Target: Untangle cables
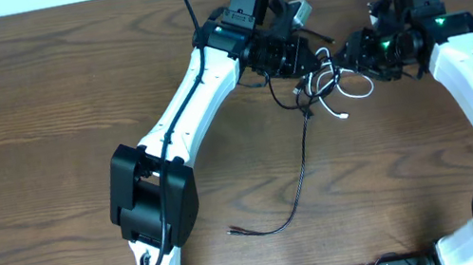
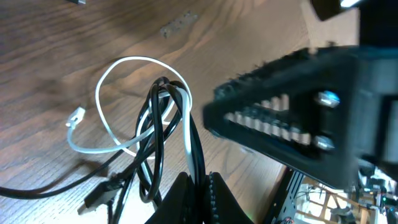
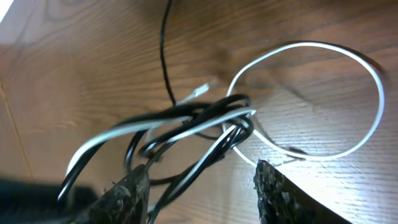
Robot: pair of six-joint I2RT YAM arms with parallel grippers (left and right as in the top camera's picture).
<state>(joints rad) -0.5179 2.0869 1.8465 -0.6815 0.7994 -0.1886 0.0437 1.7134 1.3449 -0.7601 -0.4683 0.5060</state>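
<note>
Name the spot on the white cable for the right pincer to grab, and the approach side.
Probably the white cable at the far arc of its open loop: a single strand clear of the black cable. Come down from above, jaws across it; nearer the tangle in the shut left pincer, both cords cross.

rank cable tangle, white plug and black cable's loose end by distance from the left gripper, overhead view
1. cable tangle, right at the left gripper
2. white plug, just below the tangle
3. black cable's loose end, far off at lower left
</note>
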